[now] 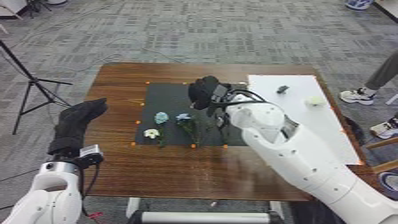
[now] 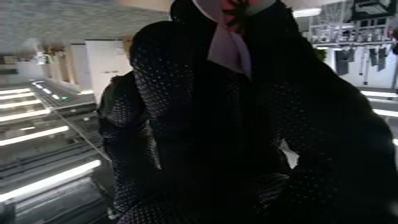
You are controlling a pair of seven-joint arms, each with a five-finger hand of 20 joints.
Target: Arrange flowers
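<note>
So the left hand [image 1: 80, 117] is over by the table's [image 1: 111, 90] left edge, fingers pretty relaxed, holding nothing. Then on the black mat [image 1: 164, 95] you've got a white flower [image 1: 152, 133], a pale teal one [image 1: 161, 117] just beyond it, and a blue one [image 1: 184, 116]. Next, the right hand [image 1: 209, 92] is over the mat; fingers partly closed; can't tell if it's gripping the pink thing [image 2: 233, 37] in the wrist view. Far right, a green bit [image 1: 282, 89] and a pale bloom [image 1: 314, 101] sit on the white board [image 1: 302, 82].

High, forward-down head view over table [image 1: 169, 172]; close wrist view; right hand [image 1: 205, 93] in both.
</note>
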